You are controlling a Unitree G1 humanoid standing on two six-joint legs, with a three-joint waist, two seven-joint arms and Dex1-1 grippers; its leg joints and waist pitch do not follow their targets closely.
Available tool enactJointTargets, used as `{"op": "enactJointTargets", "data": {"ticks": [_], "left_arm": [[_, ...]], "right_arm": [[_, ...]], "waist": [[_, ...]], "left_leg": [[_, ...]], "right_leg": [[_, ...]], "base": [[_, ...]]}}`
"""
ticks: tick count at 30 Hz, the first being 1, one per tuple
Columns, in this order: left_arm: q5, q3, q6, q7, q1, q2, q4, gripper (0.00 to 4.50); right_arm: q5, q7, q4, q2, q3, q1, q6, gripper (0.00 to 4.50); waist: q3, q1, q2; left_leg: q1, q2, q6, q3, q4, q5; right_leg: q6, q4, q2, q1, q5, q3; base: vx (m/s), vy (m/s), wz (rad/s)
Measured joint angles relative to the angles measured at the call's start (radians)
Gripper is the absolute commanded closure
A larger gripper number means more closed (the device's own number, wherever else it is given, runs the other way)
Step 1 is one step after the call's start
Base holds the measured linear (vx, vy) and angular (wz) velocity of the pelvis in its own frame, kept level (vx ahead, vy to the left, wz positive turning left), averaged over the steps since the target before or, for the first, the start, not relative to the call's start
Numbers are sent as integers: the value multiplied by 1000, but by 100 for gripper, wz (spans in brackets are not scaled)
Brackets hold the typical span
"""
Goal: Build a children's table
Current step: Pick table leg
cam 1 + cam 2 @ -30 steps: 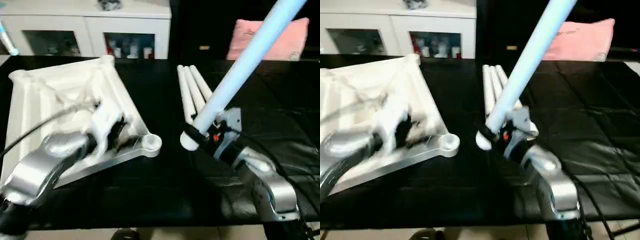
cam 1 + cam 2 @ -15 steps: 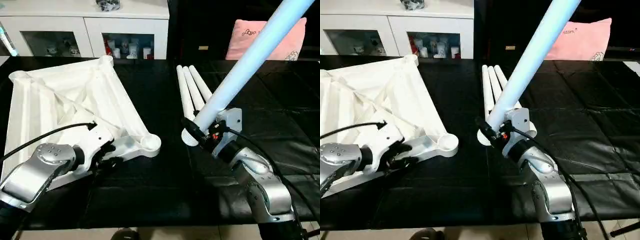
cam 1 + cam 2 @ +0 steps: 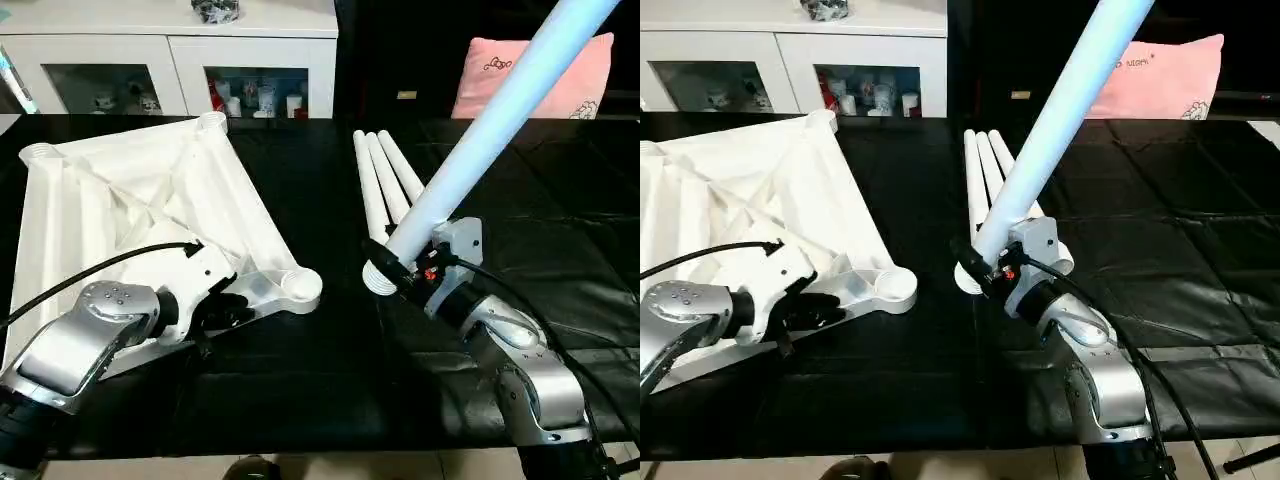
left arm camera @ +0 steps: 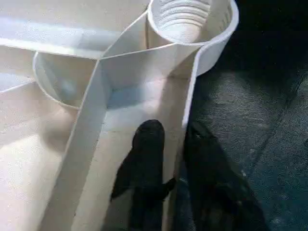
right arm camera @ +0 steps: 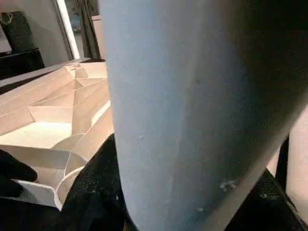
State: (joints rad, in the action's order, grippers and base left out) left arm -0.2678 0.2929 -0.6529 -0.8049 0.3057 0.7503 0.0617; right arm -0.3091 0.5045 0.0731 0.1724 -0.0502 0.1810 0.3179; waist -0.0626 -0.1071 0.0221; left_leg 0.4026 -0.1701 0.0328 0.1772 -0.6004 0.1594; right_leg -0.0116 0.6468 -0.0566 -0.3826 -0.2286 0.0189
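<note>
My tabletop (image 3: 150, 200), left of frame, is white, its underside ribbed. The leg (image 3: 480, 130) in my right gripper (image 3: 395, 268) reads pale blue-white; three white legs (image 3: 385, 180) lie at centre. The table cover (image 3: 560, 220) is black. Upper right, a pink cushion (image 3: 580, 80). Upper left, a white cabinet (image 3: 180, 60). My forearms (image 3: 80, 345) are silver, my fingers (image 4: 147, 163) black.

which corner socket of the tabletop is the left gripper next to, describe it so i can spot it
Start at the white tabletop lying ribbed side up on the left of the black table. Follow its near right edge to the left gripper, which straddles the rim. The socket is the round cup just beyond, the corner pointing toward the raised leg, unlike the two by the cabinet.
</note>
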Motion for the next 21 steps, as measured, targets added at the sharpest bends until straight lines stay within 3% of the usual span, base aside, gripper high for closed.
{"op": "enactJointTargets", "data": {"ticks": [7,14,21], "left_arm": [[50,25,64,-10,13,-10,-24,444],[75,31,162,-41,24,-33,-78,450],[88,47,205,-58,52,-100,-123,450]], "right_arm": [[1,6,-3,2,-4,2,-3,256],[2,8,-8,3,-5,11,-3,256],[1,17,-8,3,-8,21,-4,256]], "waist": [[0,2,0],[0,11,0],[0,-9,0]], "left_leg": [[0,0,0,0,0,0],[0,0,0,1,0,0],[1,1,0,1,0,0]], "right_leg": [[1,0,0,0,1,0],[0,-1,0,0,0,-1],[0,-1,-1,0,0,-1]], "base": [[0,0,0],[0,0,0],[0,0,0]]}}
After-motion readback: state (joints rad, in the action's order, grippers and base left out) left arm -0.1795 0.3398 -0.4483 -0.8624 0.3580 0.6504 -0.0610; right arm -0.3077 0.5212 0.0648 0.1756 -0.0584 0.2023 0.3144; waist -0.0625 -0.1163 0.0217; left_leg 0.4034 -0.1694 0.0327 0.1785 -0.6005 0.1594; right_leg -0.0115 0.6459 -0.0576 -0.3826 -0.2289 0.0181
